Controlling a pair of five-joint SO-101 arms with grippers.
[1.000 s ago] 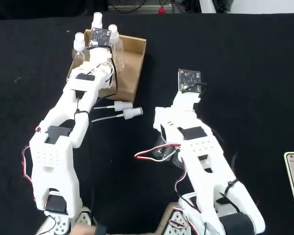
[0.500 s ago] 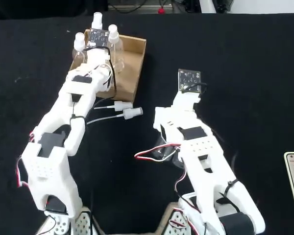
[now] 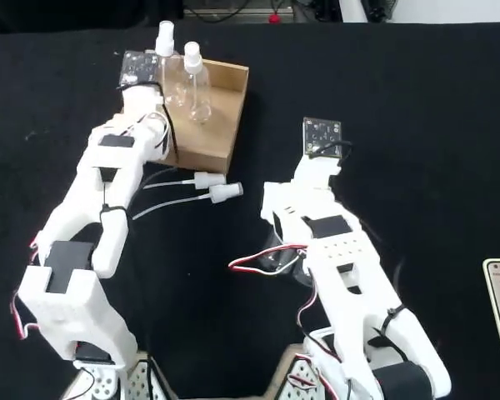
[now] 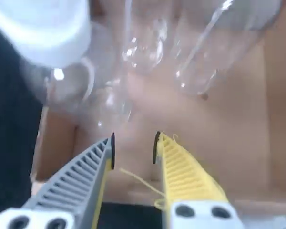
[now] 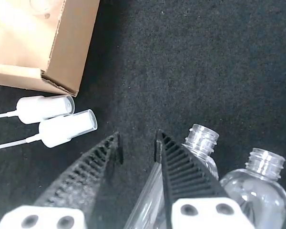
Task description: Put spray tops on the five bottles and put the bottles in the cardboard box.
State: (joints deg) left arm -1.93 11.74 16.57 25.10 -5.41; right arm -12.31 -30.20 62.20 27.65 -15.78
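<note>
**Cardboard box (image 3: 222, 118) holds capped bottles (image 3: 198, 87)**

Two loose spray tops (image 5: 68, 127) lie on the black worktop (image 5: 205, 62) just beside the box; two uncapped bottles (image 5: 203, 139) sit near them. Left tool (image 4: 133, 147), slightly parted and empty, hangs over the box; right tool (image 5: 137, 143), likewise, over the worktop.

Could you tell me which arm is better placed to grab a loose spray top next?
Probably right: the right end effector, open, faces both spray tops closely; the left end effector hangs over the cardboard box.
</note>
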